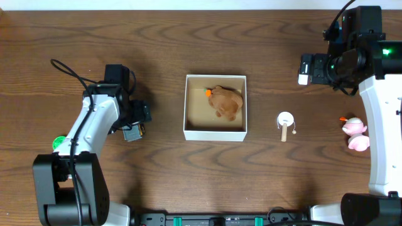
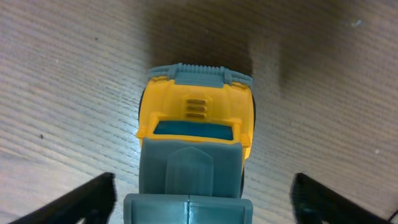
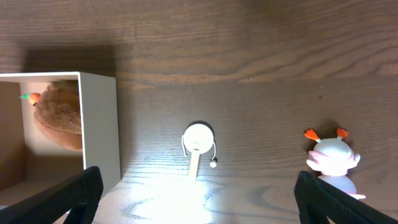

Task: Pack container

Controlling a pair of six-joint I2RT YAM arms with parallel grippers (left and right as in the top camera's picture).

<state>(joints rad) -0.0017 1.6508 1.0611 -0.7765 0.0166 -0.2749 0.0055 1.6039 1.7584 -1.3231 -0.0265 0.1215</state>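
The container [image 1: 215,132], a white-walled square box with a brown inside, stands mid-table and holds a brown plush toy [image 1: 226,102]. Its wall [image 3: 99,124] and the plush [image 3: 59,118] also show in the right wrist view. My left gripper [image 1: 135,119] is open just above a yellow and blue-grey toy truck [image 2: 196,115] on the table, one finger on each side of it [image 2: 202,186], not touching. My right gripper [image 1: 312,69] is open and empty [image 3: 199,196], high above a small white drum toy with a wooden handle [image 3: 198,140].
The drum toy [image 1: 285,122] lies just right of the container. A pink and white toy [image 1: 356,134] with orange tips lies near the right edge and shows in the right wrist view [image 3: 333,158]. A green object [image 1: 59,143] sits by the left forearm.
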